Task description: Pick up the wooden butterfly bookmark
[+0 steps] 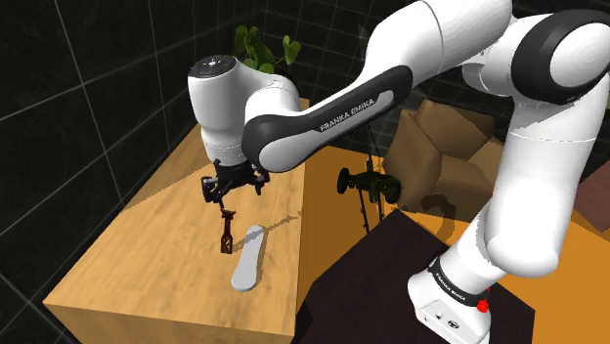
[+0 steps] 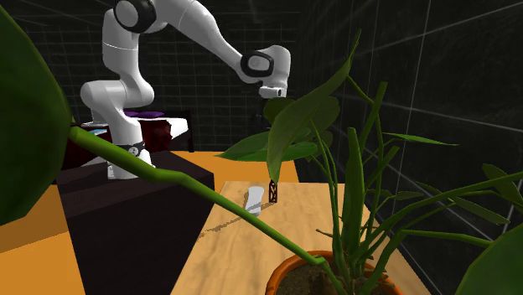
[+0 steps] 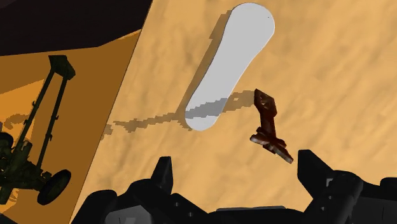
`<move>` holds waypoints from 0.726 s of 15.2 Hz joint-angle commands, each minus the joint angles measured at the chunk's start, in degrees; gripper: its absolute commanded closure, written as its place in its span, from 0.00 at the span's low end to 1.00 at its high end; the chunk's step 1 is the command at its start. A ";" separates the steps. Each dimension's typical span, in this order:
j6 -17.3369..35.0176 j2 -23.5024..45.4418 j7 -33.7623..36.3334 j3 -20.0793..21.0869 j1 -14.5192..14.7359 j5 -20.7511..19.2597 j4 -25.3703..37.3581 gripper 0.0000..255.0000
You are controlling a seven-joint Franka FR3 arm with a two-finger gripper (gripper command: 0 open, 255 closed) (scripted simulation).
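Bookmark: the dark brown bookmark point(image 1: 225, 235) stands nearly on end over the surface, not flat. In the shoulder view it is at 6 o'clock from the tool, its top close under the fingertips. In the wrist view point(image 3: 266, 121) it is just beside one fingertip and in line with the gap; whether they touch, I cannot tell.

Bookmark, second exterior view: a thin dark upright sliver point(image 2: 273, 192) on the pale wood, partly behind leaves.

Tool: the black tool point(image 1: 233, 195) points down at the surface. In the wrist view point(image 3: 236, 167) its two fingers stand wide apart and nothing sits between them (so it clasps nothing).

White piece: a flat, round-ended white slab point(image 1: 247, 259) lies on the surface at about 5 o'clock from the bookmark in the shoulder view, near it but apart. In the second exterior view point(image 2: 255, 199) it is at 8 o'clock from the bookmark. In the wrist view point(image 3: 229, 63) a jagged shadow crosses its near end.

Surface: a light wooden top point(image 1: 147, 254), point(image 2: 243, 251), point(image 3: 331, 76), carrying both things.

Field gun: a dark field gun, point(image 3: 32, 153) stands on the orange floor point(image 1: 337, 230), at 3 o'clock from the tool in the shoulder view.

Plant: green leaves point(image 1: 262, 49) at 12 o'clock beyond the surface; up close in the second exterior view point(image 2: 352, 193) in a clay-coloured pot.

Armchair: a brown one point(image 1: 440, 156) at 2 o'clock from the field gun.
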 commanded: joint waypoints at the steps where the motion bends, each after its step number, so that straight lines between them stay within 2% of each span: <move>1: -0.91 5.31 3.11 -1.35 2.87 -2.63 4.66 0.00; 11: 2.53 9.86 5.58 -3.30 4.50 -5.54 4.89 0.00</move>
